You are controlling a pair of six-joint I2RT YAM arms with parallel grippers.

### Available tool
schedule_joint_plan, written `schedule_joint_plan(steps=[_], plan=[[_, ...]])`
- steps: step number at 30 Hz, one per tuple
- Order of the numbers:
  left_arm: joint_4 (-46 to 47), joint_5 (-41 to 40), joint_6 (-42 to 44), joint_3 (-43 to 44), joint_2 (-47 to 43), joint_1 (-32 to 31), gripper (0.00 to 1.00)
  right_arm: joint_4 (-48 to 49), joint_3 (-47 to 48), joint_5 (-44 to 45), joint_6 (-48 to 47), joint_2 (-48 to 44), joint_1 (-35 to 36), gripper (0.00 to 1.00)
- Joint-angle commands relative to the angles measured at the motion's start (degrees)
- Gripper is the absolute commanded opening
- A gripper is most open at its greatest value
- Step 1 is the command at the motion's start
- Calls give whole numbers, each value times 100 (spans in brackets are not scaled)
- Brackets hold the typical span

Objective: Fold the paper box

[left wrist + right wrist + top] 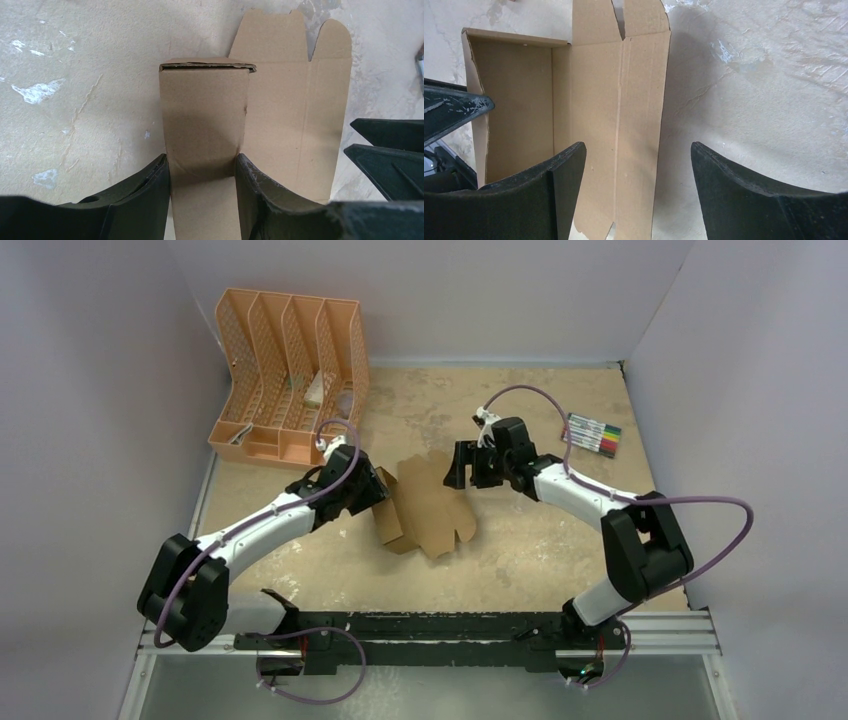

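Your plain brown die-cut cardboard paper box [432,508] lies mid-way across the speckled beige table [530,550], mostly flat; one side panel stands raised, pinched by the left gripper [202,162]; the right gripper [638,146] hovers over the opposite edge, jaws spread, empty; most folding looks left to do.

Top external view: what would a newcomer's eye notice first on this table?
The half-folded brown cardboard paper box lies mid-table, one panel raised and pinched by the left gripper. The right gripper hangs open over its right edge. A peach-orange slotted plastic organizer stands in the far left corner.
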Motion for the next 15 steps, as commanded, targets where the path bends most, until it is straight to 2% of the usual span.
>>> schedule_joint_plan(steps=[1,6,9,10,13,15], plan=[[738,389,-52,-279,-207,71,40,-158,381,-225,-94,181,-12,79],[1140,575,-157,-483,-205,116,40,-305,502,-268,-90,363,-10,78],[1317,661,-187,-590,-210,144,40,-367,585,-337,-150,400,-15,70],[1374,689,-201,-614,-197,151,40,-365,620,-346,-190,407,-14,65],[1531,755,-221,-670,-154,164,42,-503,834,-366,-384,449,-15,35],[1626,776,-208,-689,-140,184,46,-752,1057,-340,-588,473,-13,19]])
